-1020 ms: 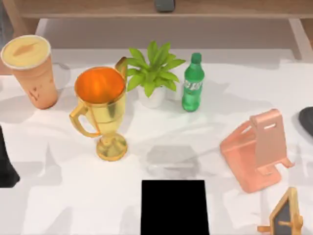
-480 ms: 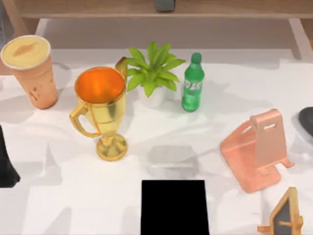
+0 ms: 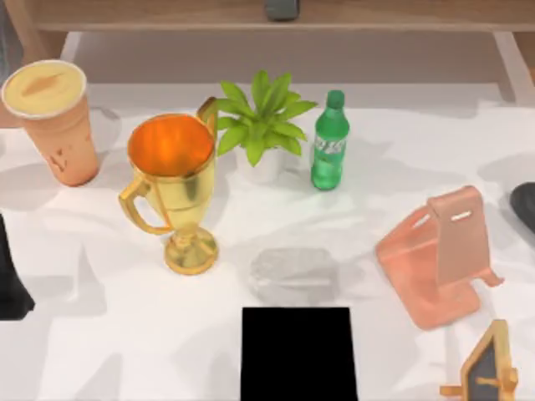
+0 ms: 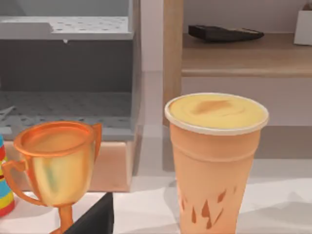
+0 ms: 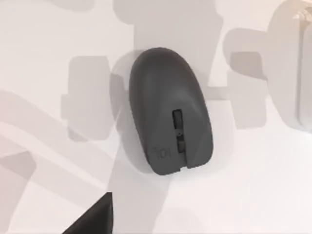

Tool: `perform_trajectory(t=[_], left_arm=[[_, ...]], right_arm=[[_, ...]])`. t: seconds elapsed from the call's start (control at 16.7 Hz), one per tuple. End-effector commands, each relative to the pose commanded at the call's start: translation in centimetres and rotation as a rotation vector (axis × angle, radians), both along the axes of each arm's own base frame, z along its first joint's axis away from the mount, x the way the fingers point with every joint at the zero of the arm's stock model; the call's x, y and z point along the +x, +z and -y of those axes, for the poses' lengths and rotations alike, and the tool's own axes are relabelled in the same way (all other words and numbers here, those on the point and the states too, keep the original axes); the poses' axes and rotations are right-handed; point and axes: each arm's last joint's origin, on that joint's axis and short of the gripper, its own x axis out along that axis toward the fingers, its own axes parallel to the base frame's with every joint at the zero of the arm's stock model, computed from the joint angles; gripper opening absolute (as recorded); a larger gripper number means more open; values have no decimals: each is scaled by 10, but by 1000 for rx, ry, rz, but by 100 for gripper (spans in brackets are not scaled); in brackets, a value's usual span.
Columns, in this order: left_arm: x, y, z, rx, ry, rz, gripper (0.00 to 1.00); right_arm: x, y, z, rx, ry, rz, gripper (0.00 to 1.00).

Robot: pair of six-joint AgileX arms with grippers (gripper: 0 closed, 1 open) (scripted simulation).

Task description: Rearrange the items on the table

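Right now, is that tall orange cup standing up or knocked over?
Upright: the orange cup stands on the table at its far left, cream lid level on top.

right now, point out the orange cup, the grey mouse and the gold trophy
orange cup [image 3: 63, 134], top view, on its side wall below the cream lid
grey computer mouse [image 5: 163, 105], right wrist view, on the smooth back of its shell
gold trophy [image 3: 180, 196], top view, on the outer wall of its bowl

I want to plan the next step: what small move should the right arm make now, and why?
Probably lower the right claw straight down over the grey mouse. The right wrist view looks directly down on it, lying flat on the white table with nothing touching it. In the top view it sits at the table's right edge, beside the pink phone stand.
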Motion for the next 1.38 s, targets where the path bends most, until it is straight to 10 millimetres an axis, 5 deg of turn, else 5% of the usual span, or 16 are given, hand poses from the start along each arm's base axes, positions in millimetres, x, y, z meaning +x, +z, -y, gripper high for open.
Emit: perform_trajectory(t=[0.3, 0.6, 1.14, 1.38], left_arm=[[0, 0, 0, 0, 0, 0, 100], [0, 0, 0, 0, 0, 0, 100], [0, 0, 0, 0, 0, 0, 100], [0, 0, 0, 0, 0, 0, 100]], right_arm=[[84, -31, 1, -39, 109, -374, 100], [136, -59, 0, -34, 193, -555, 100], [147, -69, -1, -29, 211, -593, 100], [149, -103, -1, -28, 213, -596, 100]])
